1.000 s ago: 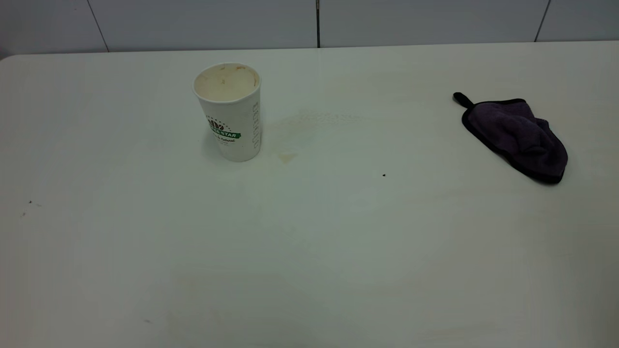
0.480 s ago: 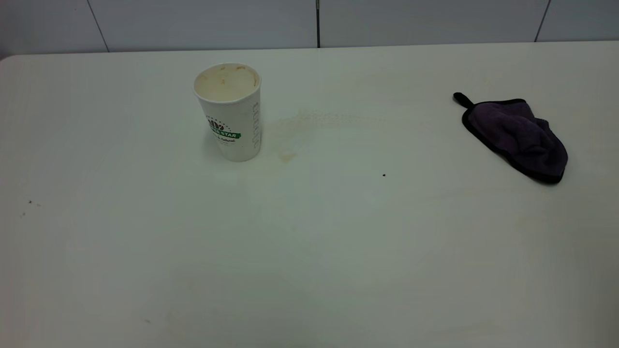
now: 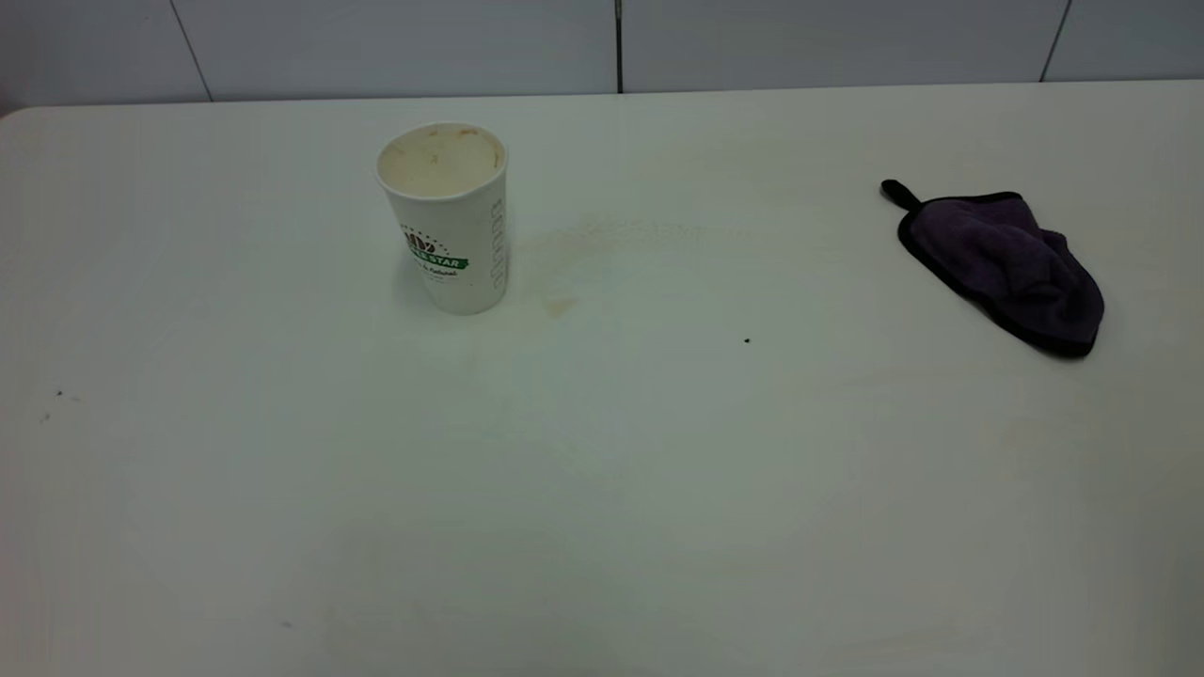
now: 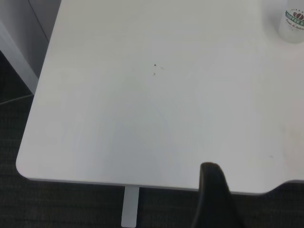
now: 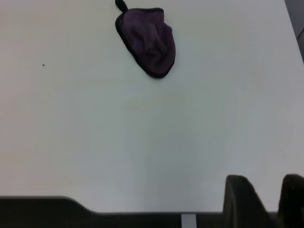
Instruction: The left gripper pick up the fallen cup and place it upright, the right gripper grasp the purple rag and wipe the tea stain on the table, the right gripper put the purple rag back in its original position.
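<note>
The cup stands upright on the table, left of centre, its stained inside showing; the left wrist view catches its base far off. Just right of its foot lies the small tea stain, with faint yellowish smears behind it. The purple rag lies bunched at the right, loop pointing back-left, with nothing touching it. Neither arm appears in the exterior view. My left gripper shows only as one dark part over the table's near edge. My right gripper hovers at the near edge, slightly open and empty.
A tiny black speck sits mid-table, and a few more specks lie at the left. A grey panelled wall runs behind the table. The rounded table corner drops to dark floor.
</note>
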Action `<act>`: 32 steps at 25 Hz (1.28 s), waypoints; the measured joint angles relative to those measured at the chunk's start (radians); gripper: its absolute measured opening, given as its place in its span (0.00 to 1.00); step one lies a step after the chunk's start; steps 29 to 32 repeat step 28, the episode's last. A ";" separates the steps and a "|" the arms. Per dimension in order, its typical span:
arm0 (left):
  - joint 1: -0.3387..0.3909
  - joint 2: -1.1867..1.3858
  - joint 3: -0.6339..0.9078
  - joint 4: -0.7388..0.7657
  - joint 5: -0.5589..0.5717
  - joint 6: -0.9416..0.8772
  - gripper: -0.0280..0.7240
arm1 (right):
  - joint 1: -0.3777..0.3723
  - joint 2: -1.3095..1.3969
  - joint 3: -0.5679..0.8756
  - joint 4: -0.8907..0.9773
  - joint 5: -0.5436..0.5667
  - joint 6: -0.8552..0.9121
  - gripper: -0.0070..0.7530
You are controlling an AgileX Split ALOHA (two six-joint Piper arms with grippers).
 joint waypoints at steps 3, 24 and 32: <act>0.000 0.000 0.000 0.000 0.000 0.000 0.68 | 0.000 -0.043 0.000 0.000 0.001 0.000 0.31; 0.000 0.000 0.000 0.000 0.000 0.000 0.68 | 0.000 -0.081 0.000 0.000 0.005 0.001 0.32; 0.000 0.000 0.000 0.000 0.000 0.000 0.68 | 0.000 -0.081 0.000 0.000 0.006 0.001 0.32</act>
